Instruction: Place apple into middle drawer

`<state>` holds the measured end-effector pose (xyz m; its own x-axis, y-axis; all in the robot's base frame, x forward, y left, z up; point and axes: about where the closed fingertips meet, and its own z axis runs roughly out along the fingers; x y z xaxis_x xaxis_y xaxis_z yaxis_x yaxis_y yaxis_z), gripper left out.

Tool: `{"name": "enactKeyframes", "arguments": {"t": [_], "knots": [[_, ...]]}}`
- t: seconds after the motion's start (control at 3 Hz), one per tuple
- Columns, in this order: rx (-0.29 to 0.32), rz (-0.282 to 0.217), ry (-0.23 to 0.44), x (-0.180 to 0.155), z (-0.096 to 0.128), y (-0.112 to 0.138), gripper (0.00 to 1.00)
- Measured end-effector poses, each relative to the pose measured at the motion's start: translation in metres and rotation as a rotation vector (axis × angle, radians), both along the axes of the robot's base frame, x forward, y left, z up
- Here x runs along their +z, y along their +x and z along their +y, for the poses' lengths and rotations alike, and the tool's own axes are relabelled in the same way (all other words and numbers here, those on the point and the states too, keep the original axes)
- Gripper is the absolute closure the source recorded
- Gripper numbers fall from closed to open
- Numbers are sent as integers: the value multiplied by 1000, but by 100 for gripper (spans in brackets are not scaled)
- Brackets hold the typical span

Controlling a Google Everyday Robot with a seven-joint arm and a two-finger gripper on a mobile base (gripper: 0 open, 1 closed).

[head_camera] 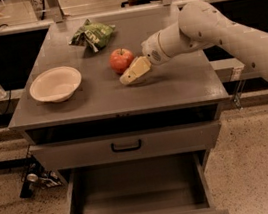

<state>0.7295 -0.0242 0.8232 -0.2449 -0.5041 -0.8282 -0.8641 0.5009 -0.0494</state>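
Down front, well below the gripper (pixel 128 77): bottom drawer (pixel 136 200) pulled wide open. Just above that, also below the gripper, middle drawer (pixel 179 139) with its black handle (pixel 126 145). Up on the table (pixel 172 90), gripper low over the top, aimed at the apple (pixel 121 60). Can't tell whether spread or pressed together, tbh. Apple upright on the table right at the gripper's tip, beside it, not gripped; touching or not, no idea. Bowl (pixel 55 84) farther out past the apple. Bag (pixel 92 34) beyond the apple, toward the back edge.
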Motion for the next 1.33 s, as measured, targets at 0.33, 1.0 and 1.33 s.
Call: {"name": "enactKeyframes", "arguments": {"t": [0.33, 1.0, 1.33], "knots": [[17, 8, 4, -10, 1, 2, 17], [21, -2, 8, -8, -2, 4, 72], [21, -2, 8, -4, -2, 4, 95]]}}
